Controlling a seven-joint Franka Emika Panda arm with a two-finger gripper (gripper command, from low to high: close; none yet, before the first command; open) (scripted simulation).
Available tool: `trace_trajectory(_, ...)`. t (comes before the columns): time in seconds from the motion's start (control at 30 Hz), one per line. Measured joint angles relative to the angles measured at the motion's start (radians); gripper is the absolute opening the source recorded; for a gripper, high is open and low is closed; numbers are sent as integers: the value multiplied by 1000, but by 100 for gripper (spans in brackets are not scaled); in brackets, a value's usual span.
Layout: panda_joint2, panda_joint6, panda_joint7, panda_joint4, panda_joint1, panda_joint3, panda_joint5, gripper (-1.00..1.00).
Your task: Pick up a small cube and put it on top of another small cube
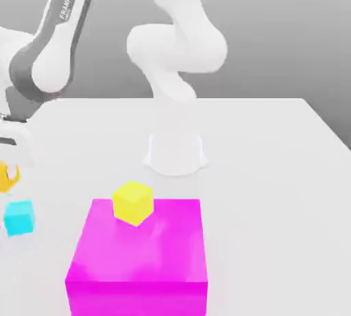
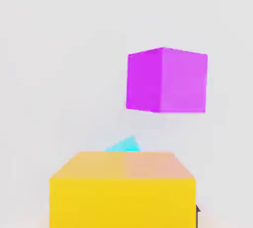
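Note:
At the exterior view's left edge my gripper [image 1: 8, 165] is shut on the small orange-yellow cube [image 1: 6, 178], which is held off the table. The small cyan cube [image 1: 18, 217] rests on the table just below the held cube and slightly toward the exterior view's right. In the hand view the orange-yellow cube [image 2: 123, 188] looms close. A sliver of the cyan cube [image 2: 123, 145] peeks out from behind it.
A big magenta block [image 1: 137, 260] stands on the white table [image 1: 274, 171] with a lemon-yellow cube [image 1: 132, 202] on its top near the back edge. The arm's white base [image 1: 175, 150] rises behind it. A purple cube [image 2: 165, 79] lies on the table beyond the cyan one.

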Motion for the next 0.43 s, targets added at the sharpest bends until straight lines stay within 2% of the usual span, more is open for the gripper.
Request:
trace_trajectory(0.17,75,73,-64,0,-6,29,84,-100)
trace_trajectory(0.33,180,154,-156,4,-50,95,210,-100)
trace_trajectory(0.37,193,163,-167,4,-58,105,226,100)
trace_trajectory(0.43,193,163,-167,4,-58,105,226,100)
